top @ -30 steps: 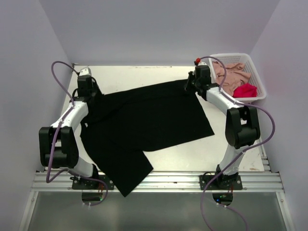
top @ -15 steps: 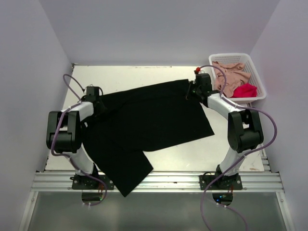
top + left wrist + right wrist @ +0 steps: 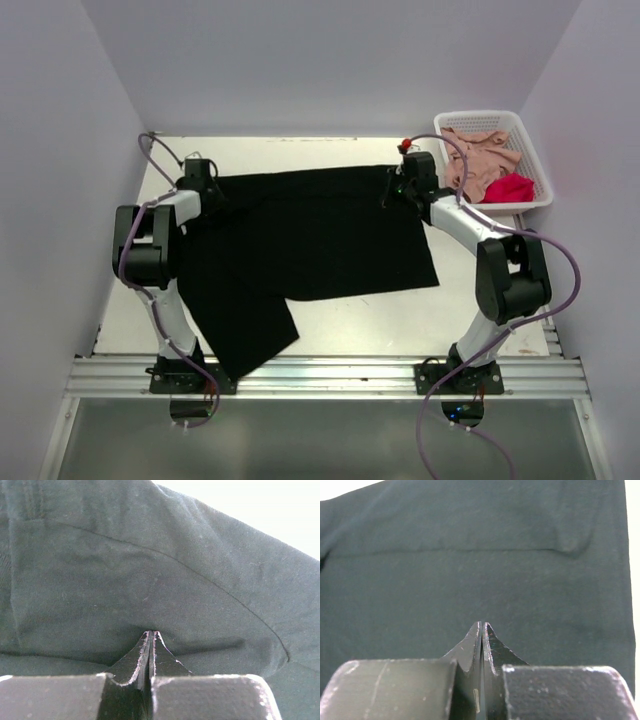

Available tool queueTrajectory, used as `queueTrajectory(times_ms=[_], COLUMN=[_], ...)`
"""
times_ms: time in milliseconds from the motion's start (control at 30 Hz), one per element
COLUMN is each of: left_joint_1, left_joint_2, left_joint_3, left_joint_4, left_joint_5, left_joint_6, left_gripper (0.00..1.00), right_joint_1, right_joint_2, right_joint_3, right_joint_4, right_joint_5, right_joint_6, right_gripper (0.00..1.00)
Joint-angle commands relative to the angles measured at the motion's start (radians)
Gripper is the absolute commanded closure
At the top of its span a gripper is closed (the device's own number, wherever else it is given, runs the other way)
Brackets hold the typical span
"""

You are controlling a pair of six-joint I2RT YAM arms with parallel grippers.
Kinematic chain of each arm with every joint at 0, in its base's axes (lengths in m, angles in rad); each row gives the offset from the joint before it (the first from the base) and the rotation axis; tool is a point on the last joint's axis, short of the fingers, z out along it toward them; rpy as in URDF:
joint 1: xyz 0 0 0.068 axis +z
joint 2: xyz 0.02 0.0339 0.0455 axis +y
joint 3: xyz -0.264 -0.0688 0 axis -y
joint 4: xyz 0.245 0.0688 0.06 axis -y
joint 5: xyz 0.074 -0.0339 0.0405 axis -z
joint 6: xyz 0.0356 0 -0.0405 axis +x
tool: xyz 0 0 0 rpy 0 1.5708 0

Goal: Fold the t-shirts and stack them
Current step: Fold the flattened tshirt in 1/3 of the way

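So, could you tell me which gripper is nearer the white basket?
Right. The right gripper is just beside the basket; the left gripper is across the black t-shirt.

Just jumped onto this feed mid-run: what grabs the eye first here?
A big black t-shirt sprawls over the middle of the table, one flap reaching the near edge. The left gripper is shut on it near the far left corner; the right gripper is shut on nothing, above the cloth near the far right corner. At the far right, a white basket holds a pink shirt and a red shirt.
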Motion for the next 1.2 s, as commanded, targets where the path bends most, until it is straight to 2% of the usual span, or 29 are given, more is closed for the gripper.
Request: queueTrajectory(times_ms=[0, 167, 267, 300, 333, 433, 500, 567, 600, 633, 700, 733, 967, 1167], left_joint_1=[-0.005, -0.009, -0.046, -0.049, -0.052, -0.069, -0.080, -0.092, -0.095, -0.100, -0.104, -0.107, -0.118, -0.123], left_joint_2=[0.110, 0.092, 0.006, -0.043, -0.066, -0.158, -0.209, -0.235, -0.240, -0.243, -0.243, -0.243, -0.192, -0.172], left_joint_3=[0.032, 0.047, 0.000, -0.012, -0.023, -0.059, -0.072, -0.074, -0.074, -0.074, -0.074, -0.075, -0.033, -0.011], left_joint_4=[-0.002, 0.044, 0.128, 0.162, 0.171, 0.184, 0.165, 0.127, 0.112, 0.107, 0.032, 0.017, -0.127, -0.164], left_joint_5=[0.100, 0.163, 0.203, 0.221, 0.223, 0.208, 0.188, 0.174, 0.170, 0.168, 0.162, 0.160, 0.203, 0.203], left_joint_6=[0.034, 0.060, 0.086, 0.092, 0.107, 0.143, 0.170, 0.186, 0.193, 0.206, 0.218, 0.235, 0.296, 0.313], left_gripper=[1.00, 1.00, 0.99, 0.87, 0.66, 0.49, 0.45, 0.46, 0.50, 0.69, 0.93, 1.00, 1.00, 1.00], right_joint_1=[0.019, 0.044, 0.051, 0.055, 0.056, 0.065, 0.070, 0.076, 0.078, 0.078, 0.079, 0.079, 0.082, 0.082], right_joint_2=[-0.044, -0.030, -0.027, -0.025, -0.024, -0.024, -0.025, -0.025, -0.025, -0.028, -0.031, -0.031, -0.037, -0.039], right_joint_3=[0.018, 0.036, 0.041, 0.039, 0.038, 0.029, 0.020, 0.015, 0.010, 0.007, 0.003, 0.000, -0.003, -0.014], right_joint_4=[-0.031, -0.038, -0.035, -0.034, -0.035, -0.028, -0.023, -0.020, -0.020, -0.018, -0.018, -0.018, -0.022, -0.018], right_joint_5=[-0.038, -0.080, -0.095, -0.096, -0.096, -0.095, -0.098, -0.098, -0.100, -0.096, -0.093, -0.090, -0.083, -0.080], right_joint_6=[-0.022, -0.034, -0.034, -0.036, -0.036, -0.039, -0.039, -0.039, -0.037, -0.037, -0.039, -0.037, -0.037, -0.034], right_gripper=[1.00, 1.00, 1.00, 1.00, 1.00, 1.00, 1.00, 1.00, 1.00, 1.00, 1.00, 1.00, 1.00, 1.00])
